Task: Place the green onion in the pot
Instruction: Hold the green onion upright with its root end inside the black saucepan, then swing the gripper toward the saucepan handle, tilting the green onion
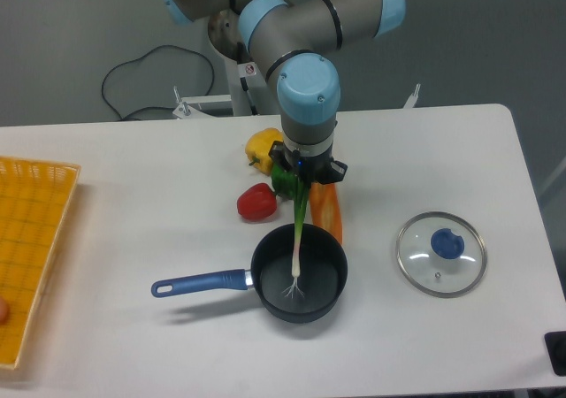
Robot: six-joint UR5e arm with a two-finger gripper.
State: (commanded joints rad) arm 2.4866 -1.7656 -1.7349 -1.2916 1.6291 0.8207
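While the end effector [304, 175] grips the green onion [298, 239] by its leaves, I see roots dangling below inside the pot [299, 272]; release remains.

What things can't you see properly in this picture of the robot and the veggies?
- The jaws' grip on the green onion: the blue wrist hides the gripper from the camera.
- The green pepper: mostly behind the gripper and onion leaves.
- The carrot: its lower end is behind the pot rim.
- The yellow basket: cut off by the left edge.
- The dark object at the bottom right corner: cut off, unidentifiable.
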